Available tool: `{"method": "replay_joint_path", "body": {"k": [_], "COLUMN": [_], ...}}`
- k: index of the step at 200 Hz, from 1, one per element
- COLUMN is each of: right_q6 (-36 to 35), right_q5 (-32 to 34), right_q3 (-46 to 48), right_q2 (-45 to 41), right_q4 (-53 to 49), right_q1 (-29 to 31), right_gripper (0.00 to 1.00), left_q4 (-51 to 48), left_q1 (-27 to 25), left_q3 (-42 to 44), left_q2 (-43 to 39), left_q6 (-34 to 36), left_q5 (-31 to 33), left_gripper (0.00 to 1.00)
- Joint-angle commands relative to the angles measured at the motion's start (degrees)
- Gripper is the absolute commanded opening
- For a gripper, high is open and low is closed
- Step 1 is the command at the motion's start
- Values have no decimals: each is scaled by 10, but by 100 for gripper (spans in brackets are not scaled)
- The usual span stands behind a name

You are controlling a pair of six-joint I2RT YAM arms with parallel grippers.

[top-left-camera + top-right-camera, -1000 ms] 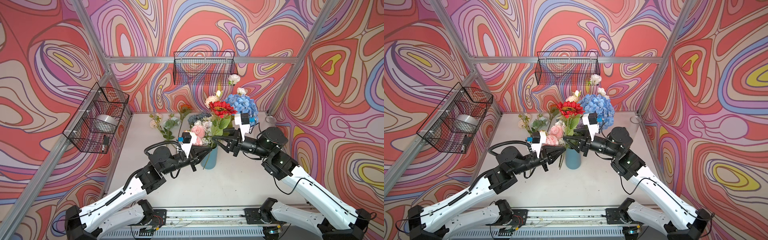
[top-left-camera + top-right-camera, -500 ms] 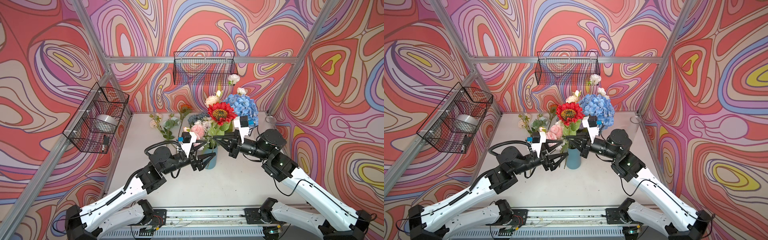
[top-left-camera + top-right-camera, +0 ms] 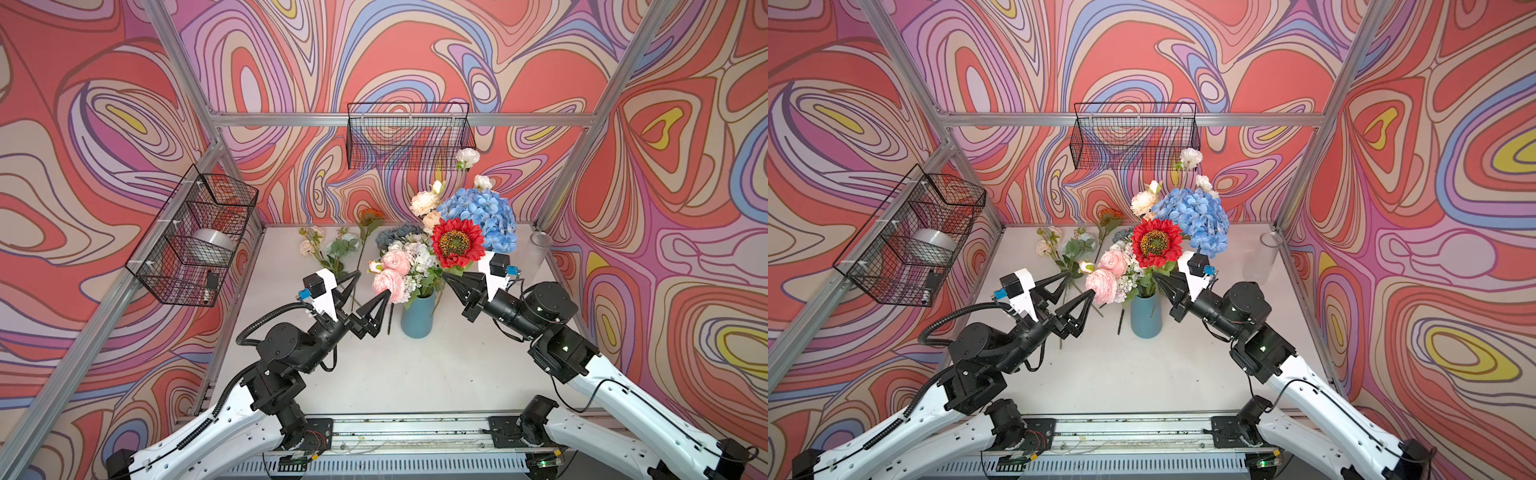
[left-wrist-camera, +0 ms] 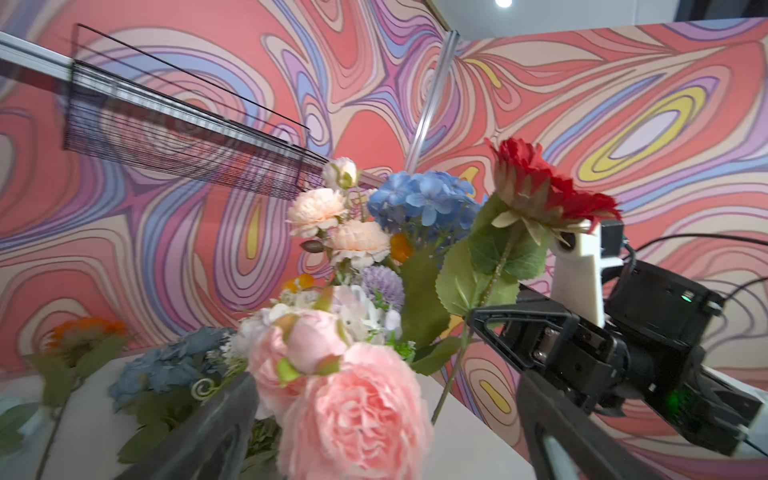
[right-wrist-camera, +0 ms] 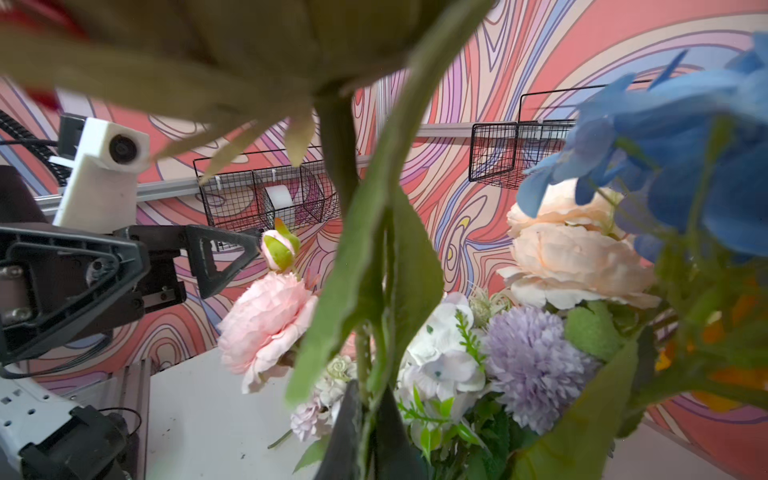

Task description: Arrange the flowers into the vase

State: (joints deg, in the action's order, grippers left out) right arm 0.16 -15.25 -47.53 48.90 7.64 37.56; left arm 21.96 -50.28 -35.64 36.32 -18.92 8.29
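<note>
blue vase holds the flowers; side basket holds a silver roll

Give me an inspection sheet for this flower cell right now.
Surface: white table.
Job's things: blue vase holds pink peonies and blue hydrangea; red sunflower held beside them; loose stems lie behind.
Clutter: clear glass jar, back right corner.
Claws: left claw open beside peonies; right claw shut on sunflower stem.
Cables: corrugated hose along left arm; thin cable on right arm.
Surroundings: swirl-patterned walls, two wire baskets, one with tape roll.
</note>
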Motion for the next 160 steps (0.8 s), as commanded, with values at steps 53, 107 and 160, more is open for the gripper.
{"method": "replay_joint_path", "body": {"k": [53,107,160], "right_q6": [-105,-75,-1], "right_q5": [34,26,21], "right_q3": [-10,33,82], "right_q2": [51,68,68], "right_q4": [174,226,206], "right_q1": [-1,-1,-1], "right_gripper": [0,0,0], "left_q4": [95,148,165], "left_q1": [98,170,171], "left_q3": [137,184,174], "left_q2": [10,93,140], "left_q6": [-131,-253,-265], "left_q5": [120,46,17], "left_gripper": [100,100,100]}}
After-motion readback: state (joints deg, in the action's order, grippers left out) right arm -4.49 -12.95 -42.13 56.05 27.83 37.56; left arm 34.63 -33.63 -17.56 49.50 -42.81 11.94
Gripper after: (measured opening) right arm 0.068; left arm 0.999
